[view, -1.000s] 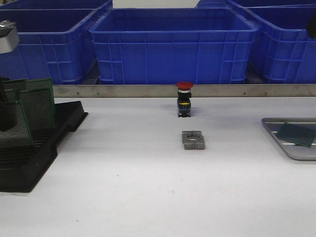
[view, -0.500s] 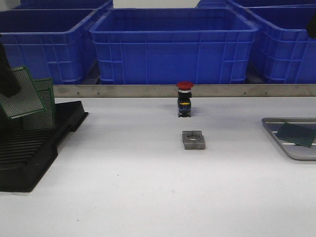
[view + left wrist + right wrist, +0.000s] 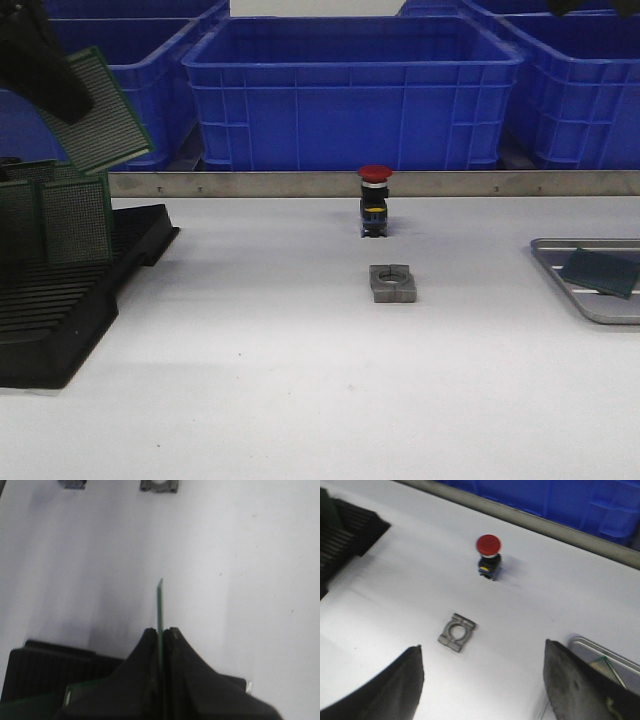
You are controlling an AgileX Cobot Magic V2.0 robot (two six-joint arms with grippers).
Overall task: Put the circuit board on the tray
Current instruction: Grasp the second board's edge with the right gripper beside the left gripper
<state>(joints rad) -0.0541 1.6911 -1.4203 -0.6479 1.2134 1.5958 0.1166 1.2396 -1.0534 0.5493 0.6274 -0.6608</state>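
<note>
A green circuit board [image 3: 100,112] hangs tilted in the air above the black slotted rack [image 3: 70,300] at the far left. My left gripper [image 3: 45,75] is shut on it. In the left wrist view the board [image 3: 160,605] shows edge-on, pinched where the left gripper [image 3: 161,632] closes on it. The silver-grey tray [image 3: 560,262] lies at the right edge of the table with a dark green board [image 3: 600,272] on it. My right gripper [image 3: 482,650] is open high over the table, holding nothing. A corner of the tray [image 3: 582,645] shows beside its finger.
At least three more green boards [image 3: 70,220] stand upright in the rack. A red-capped push button [image 3: 374,200] and a grey metal block with a hole [image 3: 392,283] sit mid-table. Blue plastic bins [image 3: 350,90] line the back behind a metal rail [image 3: 300,184].
My left gripper has lifted the circuit board up out of the rack and carried it higher and slightly right. The tray, button and block have not moved.
</note>
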